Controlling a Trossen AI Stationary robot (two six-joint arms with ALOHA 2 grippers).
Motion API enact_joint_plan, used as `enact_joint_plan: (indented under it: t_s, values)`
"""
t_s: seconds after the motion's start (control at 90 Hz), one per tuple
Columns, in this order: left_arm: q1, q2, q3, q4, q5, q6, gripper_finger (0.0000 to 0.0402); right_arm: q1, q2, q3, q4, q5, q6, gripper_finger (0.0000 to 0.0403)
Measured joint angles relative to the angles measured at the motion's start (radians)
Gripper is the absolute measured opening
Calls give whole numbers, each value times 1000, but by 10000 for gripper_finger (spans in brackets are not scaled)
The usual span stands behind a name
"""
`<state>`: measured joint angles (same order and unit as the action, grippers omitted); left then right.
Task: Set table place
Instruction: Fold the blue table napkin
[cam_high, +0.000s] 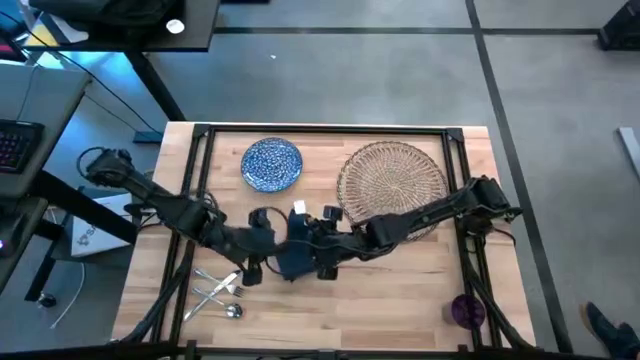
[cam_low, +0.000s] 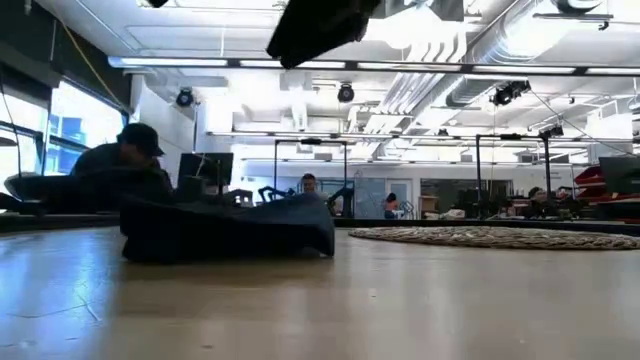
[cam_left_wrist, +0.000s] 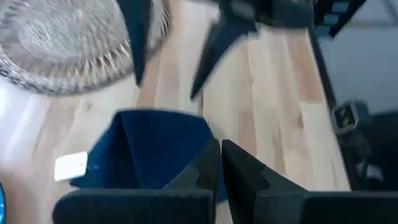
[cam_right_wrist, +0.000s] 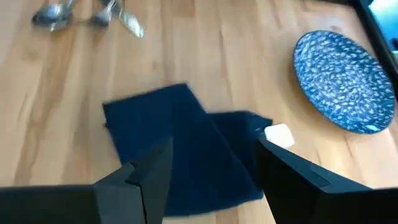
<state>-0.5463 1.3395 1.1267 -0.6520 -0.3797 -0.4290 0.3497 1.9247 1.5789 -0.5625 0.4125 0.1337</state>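
Both grippers met over the napkin (cam_high: 296, 258) mid-table: left gripper (cam_left_wrist: 219, 163) pinched its edge, right gripper (cam_right_wrist: 211, 163) gaped above it (mat (cam_high: 392, 180) lay toward the right arm).

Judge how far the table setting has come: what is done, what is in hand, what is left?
Nothing looks placed yet. The wicker placemat lies bare, with the blue plate beside it. Both claws are at the navy napkin mid-table: the left claw looks shut at its edge, and the right claw is open over it. The cutlery and purple cup sit apart near the front edge, still to arrange.
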Motion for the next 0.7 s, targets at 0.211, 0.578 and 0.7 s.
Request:
enact_joint_plan:
  t_s: [0.211, 0.578, 0.7]
  values:
    - [-89, 165, 0, -39, -109, 40, 0, 54, 0, -188, 174, 3, -49, 194]
    - [-134, 429, 0, 21, -189, 53, 7, 92, 85, -439, 728, 17, -280, 194]
    - [-136, 477, 0, 57, -189, 75, 29, 82, 173, -402, 754, 27, -335, 194]
